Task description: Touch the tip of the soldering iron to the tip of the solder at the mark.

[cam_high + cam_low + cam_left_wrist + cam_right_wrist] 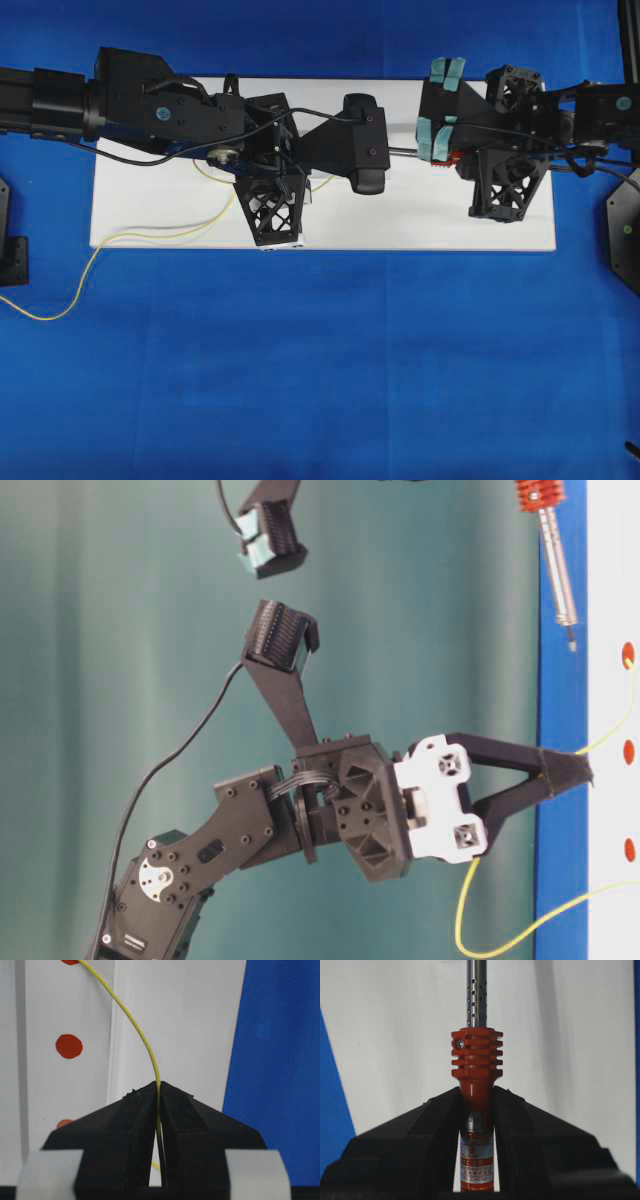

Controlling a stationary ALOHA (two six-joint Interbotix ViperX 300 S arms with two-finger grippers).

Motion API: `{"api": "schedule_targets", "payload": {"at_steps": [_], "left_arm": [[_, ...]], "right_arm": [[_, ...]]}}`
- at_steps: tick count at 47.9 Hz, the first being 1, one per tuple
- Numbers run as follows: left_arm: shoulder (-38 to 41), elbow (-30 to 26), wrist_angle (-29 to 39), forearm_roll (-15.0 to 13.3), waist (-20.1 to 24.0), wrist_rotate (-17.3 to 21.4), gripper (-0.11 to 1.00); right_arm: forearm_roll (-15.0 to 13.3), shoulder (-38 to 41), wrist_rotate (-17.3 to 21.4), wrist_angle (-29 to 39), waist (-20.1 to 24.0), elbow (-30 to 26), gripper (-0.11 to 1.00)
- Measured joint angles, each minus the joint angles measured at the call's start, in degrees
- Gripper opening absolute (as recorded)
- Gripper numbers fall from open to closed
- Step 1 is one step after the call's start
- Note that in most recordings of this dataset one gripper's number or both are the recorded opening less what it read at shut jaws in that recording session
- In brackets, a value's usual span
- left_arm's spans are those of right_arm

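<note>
While the left hand (pixel 159 1091) pinches limp, springy solder (pixel 140 1035) near its end, the right hand (pixel 477 1097) clamps the rigid soldering iron (pixel 476 1067) by its handle.

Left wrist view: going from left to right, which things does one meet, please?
Red dot on the white board → yellow solder pinched in the left gripper → blue cloth.

Your left arm reaches in from the left, its claw (pixel 159 1091) pinched tight on the solder (pixel 142 1040), both fingers (pixel 131 1110) meeting at the tips. Your right arm comes in from the right, its claw (pixel 476 1097) clamped on the iron (pixel 476 1105), fingers (pixel 432 1120) flanking the handle, pointing toward the left claw.
</note>
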Motion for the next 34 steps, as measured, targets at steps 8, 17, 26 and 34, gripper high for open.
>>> {"api": "schedule_targets", "payload": {"at_steps": [8, 17, 26, 34], "left_arm": [[0.00, 0.00, 0.18, 0.00, 0.00, 0.00, 0.01], [0.09, -0.09, 0.26, 0.00, 0.00, 0.00, 0.01], [0.18, -0.44, 0.26, -0.09, 0.09, 0.18, 0.01], [0.18, -0.62, 0.53, 0.00, 0.26, 0.18, 0.01]], "right_arm": [[0.00, 1.67, 0.00, -0.35, 0.00, -0.09, 0.06], [0.00, 3.87, 0.00, -1.23, 0.00, -0.26, 0.06], [-0.09, 5.19, 0.09, -1.58, 0.00, -0.70, 0.06], [0.00, 5.36, 0.09, -1.58, 0.00, -0.79, 0.06]]}}
